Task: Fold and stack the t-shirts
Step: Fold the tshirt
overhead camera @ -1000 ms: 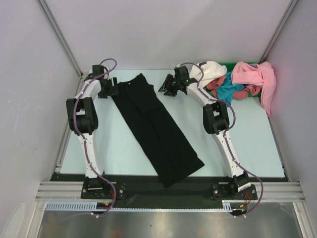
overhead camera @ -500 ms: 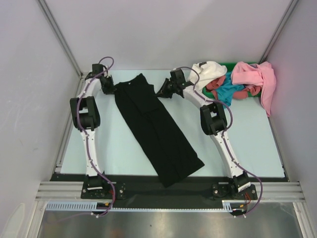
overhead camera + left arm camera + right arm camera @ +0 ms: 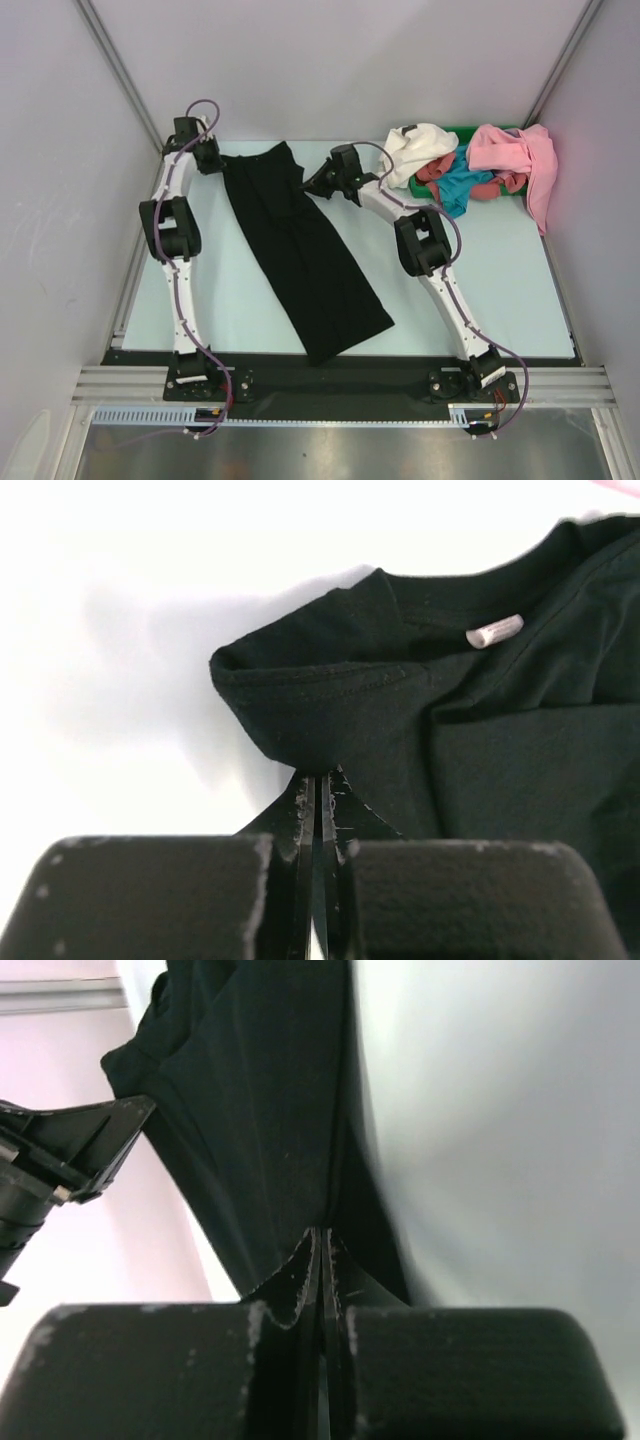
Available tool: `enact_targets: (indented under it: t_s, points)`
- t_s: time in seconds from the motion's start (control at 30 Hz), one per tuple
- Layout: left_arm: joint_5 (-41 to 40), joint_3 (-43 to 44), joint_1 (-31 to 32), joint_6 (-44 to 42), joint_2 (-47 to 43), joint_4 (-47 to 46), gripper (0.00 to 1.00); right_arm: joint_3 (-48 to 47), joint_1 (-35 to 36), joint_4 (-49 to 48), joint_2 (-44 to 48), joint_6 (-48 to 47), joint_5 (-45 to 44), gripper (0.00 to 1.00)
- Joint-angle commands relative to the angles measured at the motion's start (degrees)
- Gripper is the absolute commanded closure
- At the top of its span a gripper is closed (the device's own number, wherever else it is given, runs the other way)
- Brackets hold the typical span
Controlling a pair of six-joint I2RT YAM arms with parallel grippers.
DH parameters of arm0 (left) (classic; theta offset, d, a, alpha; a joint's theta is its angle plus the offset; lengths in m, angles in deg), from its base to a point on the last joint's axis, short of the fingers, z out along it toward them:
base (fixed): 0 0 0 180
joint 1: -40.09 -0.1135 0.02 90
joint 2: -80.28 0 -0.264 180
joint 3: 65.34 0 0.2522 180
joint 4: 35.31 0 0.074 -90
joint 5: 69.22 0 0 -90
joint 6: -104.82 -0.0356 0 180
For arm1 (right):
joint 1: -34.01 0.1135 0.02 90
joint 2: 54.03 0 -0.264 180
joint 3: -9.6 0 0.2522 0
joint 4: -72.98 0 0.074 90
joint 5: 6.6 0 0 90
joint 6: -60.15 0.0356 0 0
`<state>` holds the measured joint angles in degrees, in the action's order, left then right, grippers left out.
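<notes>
The fold of the black soft-cloth t-shirt is in hand. It lies on the table as a long narrow strip, sides already turned in. It runs aslant from near the far left corner down to the middle of the near edge, where its hem just overlaps the black strip along that edge.

Both arms reach to the collar end. The left gripper has its jaws pressed together on a pinch of cloth at the shoulder corner, just beside the neckband and its small pale label. The right gripper is clamped the same way on the opposite far corner of the strip.

With both far corners held, the next move is probably to open the grippers and let go, leaving the strip lying flat at full length.

The other shirts wait in a loose heap at the far right corner: a white cloth shirt, a red one, a teal one and a pink one draping down along the right edge.

The smooth pale blue tabletop is enclosed by plain white wall panels in metal framing.
</notes>
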<state>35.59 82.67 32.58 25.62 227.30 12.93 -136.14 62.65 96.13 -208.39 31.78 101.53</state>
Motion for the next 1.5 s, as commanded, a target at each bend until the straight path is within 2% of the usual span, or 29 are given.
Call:
enact_targets:
  t_s: [0.0, 0.07, 0.1, 0.17, 0.2, 0.23, 0.27, 0.3, 0.43, 0.53, 0.6, 0.63, 0.67, 0.7, 0.77, 0.83, 0.9, 0.93, 1.0, 1.03, 1.07, 1.1, 1.13, 1.2, 1.23, 1.33, 1.47]
  points:
    - [-3.03, 3.82, -1.63, -1.67, 0.9, -4.16, 1.0, -1.34, 2.03, -5.61, -1.82, 5.43, -5.03, 0.97]
    - [-3.73, 4.26, -1.63, -1.84, 1.51, -4.6, 1.0, -2.4, 2.21, -5.35, -2.43, 5.35, -6.35, 0.88]
    - [-3.82, 4.26, -1.63, -2.02, 1.51, -4.68, 0.9, -2.84, 2.12, -4.13, -2.43, 5.0, -6.7, 0.73]
    - [-2.86, 3.65, -1.63, -2.46, 0.9, -4.16, 0.63, -2.93, 1.16, -2.8, -1.82, 4.04, -7.75, 0.59]
    - [-1.55, 3.21, -1.63, -2.98, 0.38, -3.9, 0.36, -2.58, 0.72, -0.71, -0.25, 3.33, -8.37, 0.54]
    - [-0.84, 2.51, -1.63, -3.25, -0.41, -3.72, 0.29, -1.19, 0.28, -0.25, 0.81, 1.15, -9.42, 0.48]
    - [-0.57, 0.94, -1.63, -3.51, -2.07, -3.63, 0.23, -0.13, -0.77, -0.25, 1.86, -0.09, -9.78, 0.47]
    - [-0.57, 0.05, -1.63, -4.04, -3.22, -3.46, 0.21, 1.19, -1.39, -0.33, 4.57, -1.41, -9.87, 0.43]
    - [0.12, -5.22, -1.63, -4.39, -9.55, -1.79, 0.2, 5.85, -4.2, 2.38, 11.86, -11.84, -10.48, 0.41]
    - [5.73, -12.77, -0.85, -5.09, -17.69, -0.65, 0.25, 10.07, -5.79, 8.0, 18.8, -22.64, -9.52, 0.41]
    - [8.29, -21.37, 0.64, -8.68, -22.37, -0.03, 0.27, 16.29, -6.14, 14.76, 23.56, -27.24, -9.69, 0.41]
    - [10.31, -24.62, 2.74, -10.26, -27.96, 0.67, 0.28, 19.36, -6.49, 16.52, 26.11, -29.44, -9.95, 0.41]
    - [11.2, -31.62, 3.89, -12.37, -30.71, 0.59, 0.28, 22.79, -6.67, 18.02, 32.22, -32.59, -10.04, 0.41]
    - [11.99, -35.52, 5.3, -15.61, -34.13, 0.33, 0.29, 31.0, -6.76, 20.3, 35.16, -34.1, -10.04, 0.42]
    - [13.4, -46.91, 11.18, -19.58, -42.93, -0.47, 0.29, 38.43, -6.93, 23.2, 43.48, -35.52, -11.27, 0.42]
    - [13.32, -53.37, 18.44, -25.99, -47.77, 0.67, 0.29, 48.68, -6.93, 26.46, 48.69, -35.44, -11.8, 0.43]
    - [13.58, -61.19, 23.57, -30.56, -54.1, 1.81, 0.3, 54.44, -6.41, 28.48, 55.44, -34.21, -11.63, 0.44]
    - [13.75, -63.48, 28.55, -31.89, -56.21, 3.04, 0.31, 59.51, -6.06, 29.45, 57.49, -33.68, -11.71, 0.44]
    - [13.15, -70.07, 33.67, -36.79, -62.27, 4.62, 0.32, 63.84, -4.22, 31.74, 62.92, -32.89, -12.85, 0.45]
    - [12.53, -72.18, 38.92, -38.56, -64.47, 5.94, 0.32, 67.44, -3.34, 32.09, 64.52, -32.1, -13.73, 0.46]
    - [12.09, -76.56, 41.58, -40.32, -66.67, 6.39, 0.33, 69.39, -1.5, 32.27, 66.19, -31.57, -13.65, 0.46]
    - [12.0, -78.77, 44.05, -43.65, -71.91, 6.48, 0.33, 71.06, -0.79, 32.19, 68.56, -30.96, -13.39, 0.47]
    - [12.26, -80.97, 48.59, -45.16, -74.05, 6.13, 0.34, 72.55, 0.0, 32.01, 69.71, -29.99, -12.78, 0.48]
    - [12.09, -86.43, 53.36, -49.8, -79.4, 5.25, 0.33, 76.78, 2.02, 30.26, 71.74, -29.46, -11.63, 0.51]
    - [9.13, -88.27, 58.26, -50.96, -80.74, 3.25, 0.33, 78.18, 2.81, 29.47, 73.66, -29.28, -10.67, 0.52]
    - [3.15, -96.09, 66.1, -54.75, -83.38, -2.54, 0.33, 82.49, 4.84, 26.22, 76.13, -27.45, -9.62, 0.54]
    - [2.77, -98.39, 70.17, -59.92, -82.6, -5.73, 0.32, 85.75, 6.95, 21.2, 76.58, -26.73, -8.11, 0.55]
